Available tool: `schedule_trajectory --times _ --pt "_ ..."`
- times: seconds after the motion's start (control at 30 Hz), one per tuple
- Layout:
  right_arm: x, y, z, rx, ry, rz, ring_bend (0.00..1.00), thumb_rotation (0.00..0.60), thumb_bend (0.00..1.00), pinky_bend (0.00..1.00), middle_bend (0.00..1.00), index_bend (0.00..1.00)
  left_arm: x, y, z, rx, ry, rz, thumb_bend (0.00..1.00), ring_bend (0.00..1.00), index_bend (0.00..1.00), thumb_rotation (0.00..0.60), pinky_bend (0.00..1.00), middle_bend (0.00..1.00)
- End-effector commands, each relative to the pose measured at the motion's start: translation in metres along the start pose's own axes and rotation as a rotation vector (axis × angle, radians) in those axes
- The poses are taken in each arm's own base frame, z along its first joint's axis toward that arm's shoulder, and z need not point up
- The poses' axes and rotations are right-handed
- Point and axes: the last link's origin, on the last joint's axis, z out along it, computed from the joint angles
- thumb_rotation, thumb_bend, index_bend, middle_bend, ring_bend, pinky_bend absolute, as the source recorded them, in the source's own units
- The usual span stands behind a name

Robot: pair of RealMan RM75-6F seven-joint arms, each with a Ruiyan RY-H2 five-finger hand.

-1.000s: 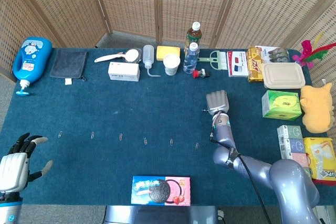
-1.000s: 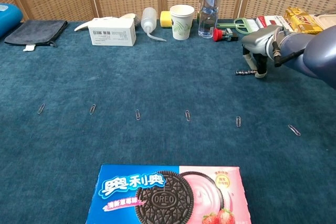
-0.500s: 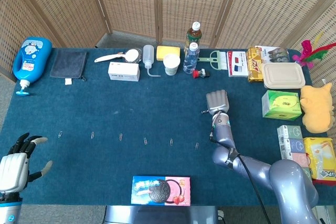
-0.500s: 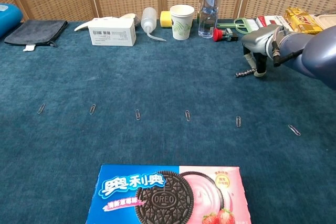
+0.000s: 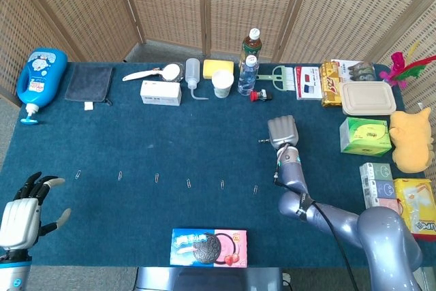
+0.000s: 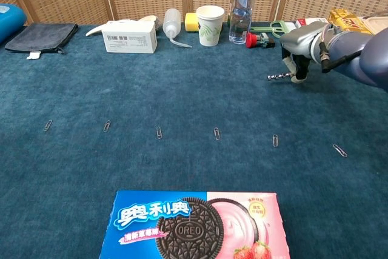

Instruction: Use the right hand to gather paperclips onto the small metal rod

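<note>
Several paperclips lie in a row across the blue table, from the leftmost paperclip [image 6: 48, 125] [image 5: 78, 175] to the rightmost paperclip [image 6: 340, 150] [image 5: 255, 189]. My right hand [image 5: 282, 131] [image 6: 301, 43] hovers behind the row's right end, fingers curled down. It pinches the small metal rod [image 6: 277, 77] [image 5: 263, 142], which sticks out to the left, just off the cloth. My left hand [image 5: 20, 212] sits at the near left corner with fingers spread, holding nothing; it shows only in the head view.
An Oreo box [image 6: 194, 225] lies at the front edge. Along the back stand a white box [image 6: 130, 36], a squeeze bottle [image 6: 172, 23], a paper cup [image 6: 210, 25] and a water bottle [image 6: 241, 5]. Snack boxes [image 5: 365, 135] and a yellow plush [image 5: 411, 140] line the right side.
My right hand has barely moved, still holding the rod just off the cloth. The paperclips and my left hand have stayed put.
</note>
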Motion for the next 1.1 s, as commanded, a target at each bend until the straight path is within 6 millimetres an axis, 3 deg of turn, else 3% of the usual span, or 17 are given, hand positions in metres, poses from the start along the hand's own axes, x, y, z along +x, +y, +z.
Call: schedule_trajectory --times 0.03,0.57,1.1 --pt "0.006 0.007 -0.008 0.004 0.021 0.019 0.81 0.6 0.43 0.59 0.77 0.7 0.0 0.002 0.001 -0.007 0.0 -0.001 0.39 0.11 0.28 0.6 0.22 0.25" --pt "0.022 0.041 -0.058 0.045 0.095 0.049 0.81 0.6 0.44 0.59 0.77 0.7 0.005 0.01 0.0 -0.032 0.018 -0.005 0.39 0.11 0.28 0.6 0.22 0.25" --pt "0.0 0.053 -0.111 0.109 0.147 -0.097 0.82 0.6 0.44 0.6 0.77 0.7 0.015 0.016 0.007 -0.073 0.048 0.023 0.39 0.11 0.28 0.6 0.22 0.25"
